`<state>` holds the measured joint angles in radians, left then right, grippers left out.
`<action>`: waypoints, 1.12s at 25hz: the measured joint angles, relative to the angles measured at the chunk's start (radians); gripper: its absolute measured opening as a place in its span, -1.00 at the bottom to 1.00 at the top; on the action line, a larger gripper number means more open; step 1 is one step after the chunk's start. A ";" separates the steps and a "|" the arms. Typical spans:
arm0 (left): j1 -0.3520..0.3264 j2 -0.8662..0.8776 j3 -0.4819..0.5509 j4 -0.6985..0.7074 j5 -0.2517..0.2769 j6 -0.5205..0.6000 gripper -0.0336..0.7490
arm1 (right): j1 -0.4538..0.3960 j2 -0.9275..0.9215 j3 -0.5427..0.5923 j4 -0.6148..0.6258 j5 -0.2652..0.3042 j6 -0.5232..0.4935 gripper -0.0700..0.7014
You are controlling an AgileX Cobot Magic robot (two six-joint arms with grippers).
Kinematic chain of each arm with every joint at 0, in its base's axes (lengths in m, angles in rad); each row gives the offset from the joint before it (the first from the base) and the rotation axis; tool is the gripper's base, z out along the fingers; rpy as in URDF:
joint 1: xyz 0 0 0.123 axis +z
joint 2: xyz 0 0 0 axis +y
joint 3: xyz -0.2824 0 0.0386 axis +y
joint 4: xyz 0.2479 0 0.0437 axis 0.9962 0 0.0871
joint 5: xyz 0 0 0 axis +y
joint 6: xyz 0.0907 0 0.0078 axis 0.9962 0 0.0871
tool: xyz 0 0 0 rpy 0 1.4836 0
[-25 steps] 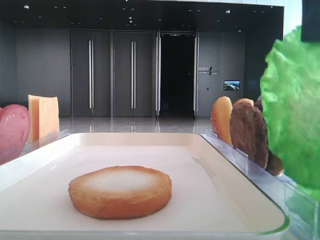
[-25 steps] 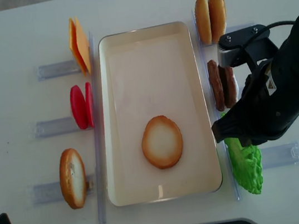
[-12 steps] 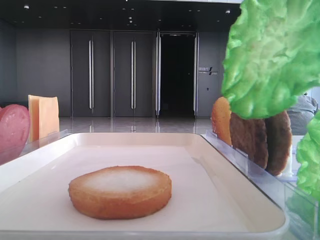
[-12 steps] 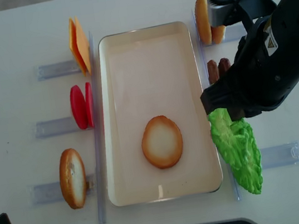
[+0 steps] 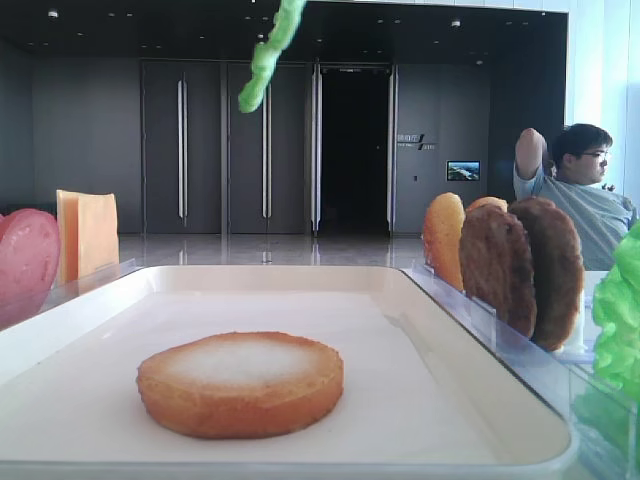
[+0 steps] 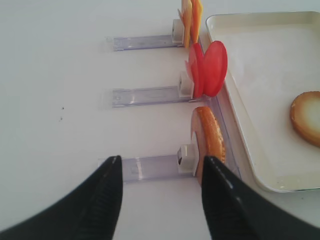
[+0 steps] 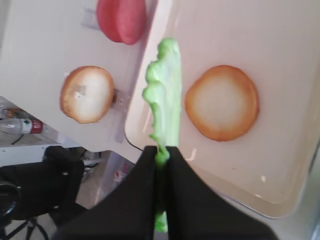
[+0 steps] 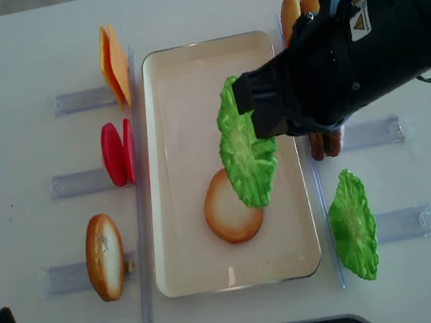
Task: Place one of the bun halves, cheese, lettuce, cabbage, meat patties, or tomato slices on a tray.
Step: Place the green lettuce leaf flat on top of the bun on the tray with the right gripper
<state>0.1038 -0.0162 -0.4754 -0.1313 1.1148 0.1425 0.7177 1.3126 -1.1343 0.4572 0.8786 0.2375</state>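
Observation:
My right gripper (image 7: 161, 152) is shut on the edge of a bright green lettuce leaf (image 7: 165, 90). The lettuce (image 8: 244, 147) hangs in the air over the cream tray (image 8: 187, 76), partly above the bun half (image 8: 227, 212) that lies flat on it. From the low view only the leaf's edge (image 5: 265, 60) shows at the top, high above that bun half (image 5: 240, 383). My left gripper (image 6: 160, 162) stands open over the table beside another bun half (image 6: 210, 137) upright in its clear holder, touching nothing.
A second lettuce leaf (image 8: 353, 226) stands in the right holder. Cheese (image 8: 112, 63) and tomato slices (image 8: 117, 152) stand left of the tray. Meat patties (image 5: 520, 265) and bun halves (image 8: 291, 12) stand to its right. A seated person (image 5: 575, 190) is in the background.
The right gripper has lifted one lettuce leaf out of the right holder and carried it left, from beside the tray to above the tray. The left gripper has not moved.

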 joint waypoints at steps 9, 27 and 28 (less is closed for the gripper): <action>0.000 0.000 0.000 0.000 0.000 0.000 0.08 | 0.000 0.002 0.091 0.270 -0.129 -0.180 -0.80; 0.000 0.000 0.000 0.000 0.000 0.000 0.08 | 0.000 0.286 0.147 0.717 -0.187 -0.694 -0.80; 0.000 0.000 0.000 0.000 0.000 0.000 0.08 | 0.000 0.294 0.148 0.718 -0.185 -0.708 -0.80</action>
<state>0.1038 -0.0162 -0.4754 -0.1313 1.1148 0.1425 0.7177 1.6062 -0.9863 1.1748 0.6935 -0.4707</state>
